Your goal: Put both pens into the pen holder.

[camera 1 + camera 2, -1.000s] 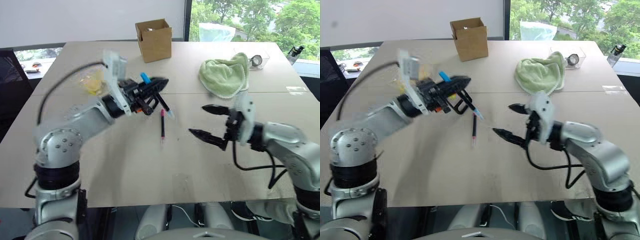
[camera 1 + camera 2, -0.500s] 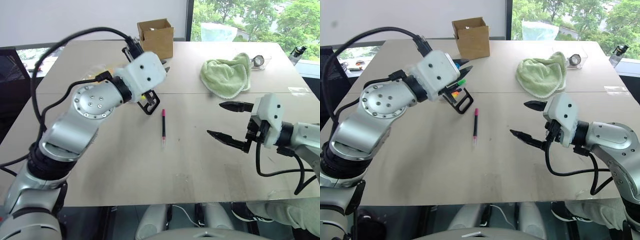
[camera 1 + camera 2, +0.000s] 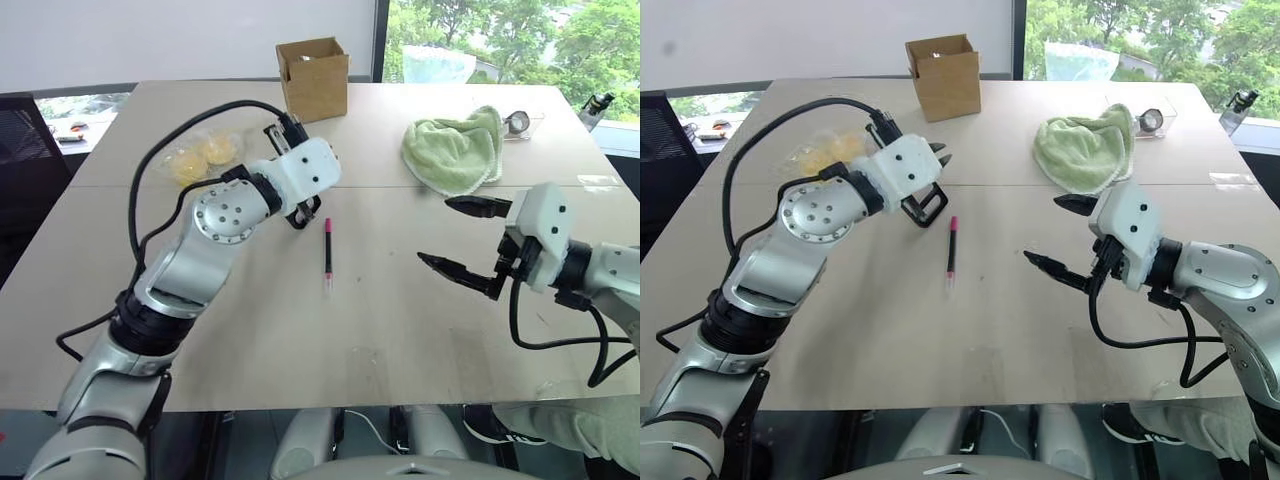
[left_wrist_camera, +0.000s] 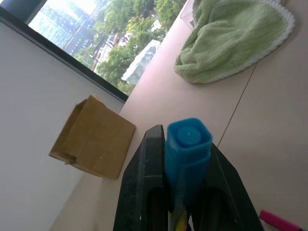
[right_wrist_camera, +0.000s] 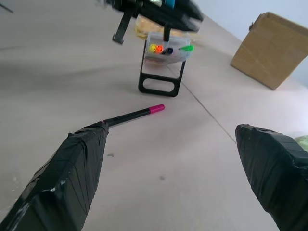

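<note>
The left claw (image 4: pixel 185 192) is clamped on the blue pen (image 4: pixel 187 149), its light blue cap sticking out between the two black fingers. It hangs just above the holder (image 5: pixel 163 65), which stands tilted on the surface (image 3: pixel 300 330) on its looped black frame. In the right wrist view the blue end shows right over the holder's open top, where orange, yellow and green highlighter ends already poke out; whether the pen's tip has entered the holder I cannot tell.

The pink pen (image 3: pixel 326 252) lies flat on the surface just beside the holder, on the side nearer the robot, its magenta end toward the holder and its barrel running away from it. It touches neither claw.

The right claw (image 3: pixel 465 240) is spread wide and empty, well apart from the holder on the right side, fingers aimed back toward the pink pen but not reaching it.

Beyond the holder stands a cardboard box (image 3: pixel 313 78). A green towel (image 3: pixel 453 150) lies crumpled to the right of the holder, and a clear bag (image 3: pixel 200 158) with something yellow inside lies to its left.
</note>
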Controlling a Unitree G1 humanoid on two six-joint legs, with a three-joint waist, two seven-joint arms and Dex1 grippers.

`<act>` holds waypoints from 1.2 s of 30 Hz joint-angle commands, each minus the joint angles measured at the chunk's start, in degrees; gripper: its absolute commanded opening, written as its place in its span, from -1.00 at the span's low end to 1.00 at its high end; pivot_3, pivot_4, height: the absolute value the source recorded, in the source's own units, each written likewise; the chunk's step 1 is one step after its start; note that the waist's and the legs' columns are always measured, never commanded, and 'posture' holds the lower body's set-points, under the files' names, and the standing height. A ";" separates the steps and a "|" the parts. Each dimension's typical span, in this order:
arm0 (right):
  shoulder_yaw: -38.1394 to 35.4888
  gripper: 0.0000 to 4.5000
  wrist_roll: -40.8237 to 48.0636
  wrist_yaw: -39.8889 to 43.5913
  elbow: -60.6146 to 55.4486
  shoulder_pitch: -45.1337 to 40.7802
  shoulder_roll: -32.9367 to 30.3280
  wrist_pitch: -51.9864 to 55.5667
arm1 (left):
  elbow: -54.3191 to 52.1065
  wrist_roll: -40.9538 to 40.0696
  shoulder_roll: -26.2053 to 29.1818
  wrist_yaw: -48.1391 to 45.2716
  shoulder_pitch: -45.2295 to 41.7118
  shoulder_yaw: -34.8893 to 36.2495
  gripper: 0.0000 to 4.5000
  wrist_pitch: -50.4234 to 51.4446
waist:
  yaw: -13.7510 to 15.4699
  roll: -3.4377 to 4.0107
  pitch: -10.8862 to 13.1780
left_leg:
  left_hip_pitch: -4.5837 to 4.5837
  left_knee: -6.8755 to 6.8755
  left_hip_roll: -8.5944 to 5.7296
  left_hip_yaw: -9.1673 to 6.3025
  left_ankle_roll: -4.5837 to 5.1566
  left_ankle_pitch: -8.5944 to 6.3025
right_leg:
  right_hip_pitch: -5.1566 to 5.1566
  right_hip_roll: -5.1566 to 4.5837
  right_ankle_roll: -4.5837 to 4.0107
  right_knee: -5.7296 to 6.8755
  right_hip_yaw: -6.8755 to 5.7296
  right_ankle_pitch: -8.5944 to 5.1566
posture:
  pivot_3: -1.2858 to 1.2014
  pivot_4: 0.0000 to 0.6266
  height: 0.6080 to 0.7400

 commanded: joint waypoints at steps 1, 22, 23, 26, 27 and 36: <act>-2.13 1.00 0.56 -0.58 -2.16 0.19 -0.50 -1.50 | 1.47 0.64 -1.43 -0.49 -0.76 3.10 -1.00 0.86 | 0.00 0.00 0.00 | 0.00 0.01 0.00 0.00 0.00 0.00 | 0.00 0.00 0.00 0.01 0.00 0.00 | 0.03 -0.52 1.00; -2.85 1.00 0.82 -1.48 -1.97 1.90 -0.61 -2.65 | -6.31 -31.83 -14.48 -1.16 -9.42 22.47 0.75 64.74 | -0.06 0.00 0.00 | -0.10 0.46 -0.01 -0.15 0.03 -0.02 | 0.12 0.05 0.08 0.14 -0.17 0.02 | 0.03 -0.52 1.00; -3.14 1.00 1.06 -1.55 -2.26 2.15 -0.73 -2.40 | -3.69 -33.75 -15.97 1.69 -9.55 22.87 0.75 65.57 | -0.05 0.00 0.00 | -0.10 0.50 -0.01 -0.18 0.03 -0.02 | 0.12 0.05 0.08 0.16 -0.19 0.03 | 0.03 -0.52 1.00; -3.75 1.00 1.78 -1.86 -2.92 2.63 -1.05 -1.74 | 1.00 -36.59 -19.53 11.60 -9.92 22.79 0.75 65.57 | -0.06 -0.01 0.00 | -0.08 0.67 0.00 -0.29 0.02 -0.01 | 0.22 0.05 0.14 0.22 -0.23 0.07 | 0.03 -0.52 1.00; -4.05 1.00 2.10 -1.99 -3.24 2.93 -1.14 -1.50 | 2.34 -37.26 -20.76 15.47 -10.13 22.64 0.75 65.57 | -0.05 -0.01 0.00 | -0.08 0.69 0.00 -0.30 0.02 -0.01 | 0.22 0.05 0.15 0.23 -0.23 0.07 | 0.03 -0.52 1.00; -8.18 1.00 6.79 -0.58 -5.89 7.27 -2.92 -0.22 | 16.78 -42.15 -32.31 42.91 -14.23 24.48 0.75 65.57 | 0.35 -0.02 -0.01 | -0.11 0.67 -0.05 -0.30 0.01 -0.02 | 0.20 -0.02 0.16 0.20 -0.15 0.09 | 0.03 -0.52 1.00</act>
